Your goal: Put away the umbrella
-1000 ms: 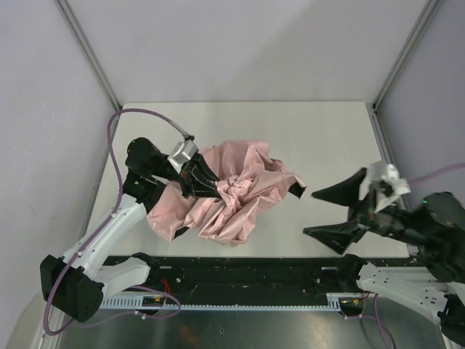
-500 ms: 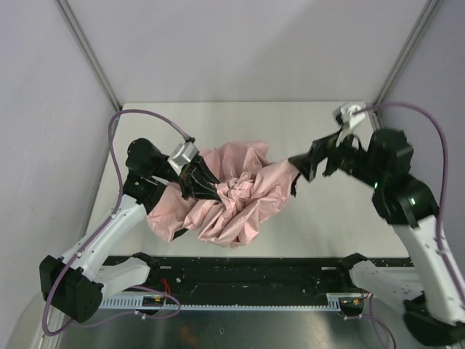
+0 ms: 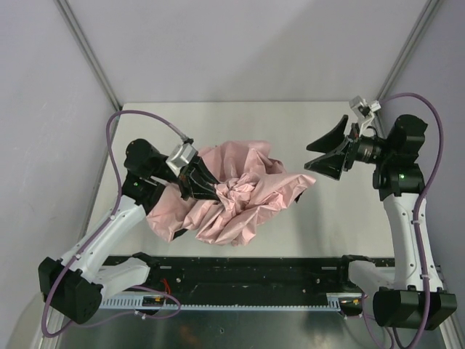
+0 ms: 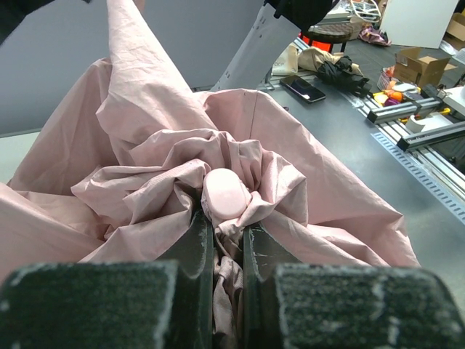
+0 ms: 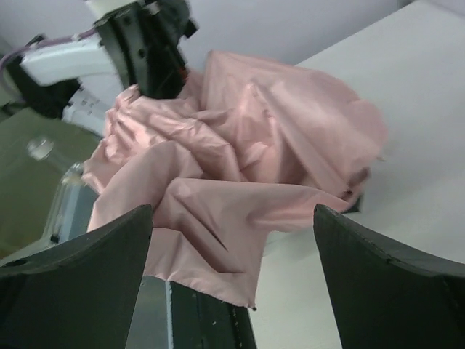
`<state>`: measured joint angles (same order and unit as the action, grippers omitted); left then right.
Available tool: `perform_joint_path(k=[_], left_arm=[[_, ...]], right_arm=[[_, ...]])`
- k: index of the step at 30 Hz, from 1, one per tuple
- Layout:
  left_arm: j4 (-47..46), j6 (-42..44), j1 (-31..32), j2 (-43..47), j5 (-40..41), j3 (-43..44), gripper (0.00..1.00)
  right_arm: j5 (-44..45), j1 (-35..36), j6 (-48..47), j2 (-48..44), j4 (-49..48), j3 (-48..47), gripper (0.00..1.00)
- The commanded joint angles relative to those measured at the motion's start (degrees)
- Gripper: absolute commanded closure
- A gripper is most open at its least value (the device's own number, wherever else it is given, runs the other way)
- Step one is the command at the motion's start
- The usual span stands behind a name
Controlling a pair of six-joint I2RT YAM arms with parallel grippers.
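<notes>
**Operator:** Where's the umbrella?

**Me:** The umbrella (image 3: 232, 200) is held up above the bench (image 3: 334, 218) in my left hand, left of the middle. Its pale pink canopy is slack and crumpled in a heap. I can't make out the shaft or ribs under the cloth. One loose flap reaches toward the near edge of the bench.

**Operator:** What could go wrong from here?

**Me:** Mostly that I catch cloth and nothing else. If my right hand closes on a loose fold, I judge a pull would only drag the canopy out further. It wouldn't gather it round the shaft. My left hold is also shallow. It sits among bunched folds just below a small pink knob (image 4: 225, 195), so a sideways tug from the other arm could slip it free. The flap by the near edge could also snag.

**Operator:** And your hands?

**Me:** My left hand (image 3: 200, 182) is nearly together, clamped on the umbrella at the middle of the heap. In the wrist view cloth is pinched between the fingers (image 4: 196, 247), and the knob sits right at their tips. My right hand (image 3: 306, 158) is spread wide and holds nothing. It hangs near the right end of the canopy, pointing toward it. From its own camera the fabric sits between the two fingers but touches neither.
</notes>
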<state>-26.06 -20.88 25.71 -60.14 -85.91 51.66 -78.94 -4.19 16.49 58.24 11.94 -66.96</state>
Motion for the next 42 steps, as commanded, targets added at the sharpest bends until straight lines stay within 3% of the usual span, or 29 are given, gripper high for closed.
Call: perform_joint_path(k=[1,9,14,21,26,32,37,42], left_arm=[[-2.0,2.0,0.0,1.9,-8.9,3.0,1.0],[-1.2,2.8,0.4,3.0,-7.6,3.5,1.0],[-1.1,2.8,1.1,2.7,-6.0,3.6,1.0],[-1.2,2.6,1.3,2.1,-2.1,3.6,1.0],[-1.2,1.7,1.3,1.0,3.7,3.8,1.0],[-1.9,-2.0,1.3,0.6,11.6,4.6,1.0],[-6.9,-8.8,1.4,0.8,16.5,3.1,1.0],[-18.1,-19.5,2.0,-0.2,18.2,0.5,1.0]], right_arm=[[-11.2,5.7,-3.6,1.1,0.7,-0.2,0.06],[-6.5,11.7,-10.6,-0.2,5.8,0.8,0.06],[3.3,22.0,-14.0,1.8,7.4,0.9,0.04],[13.0,34.7,-13.6,4.0,2.1,0.8,0.03],[24.5,40.3,-12.0,0.7,0.0,1.6,0.02],[47.1,41.4,-10.1,-6.9,3.6,3.0,0.01],[42.5,43.8,-5.2,-6.6,1.2,3.8,0.05],[40.3,48.4,-8.8,-5.8,-1.9,4.7,0.01]])
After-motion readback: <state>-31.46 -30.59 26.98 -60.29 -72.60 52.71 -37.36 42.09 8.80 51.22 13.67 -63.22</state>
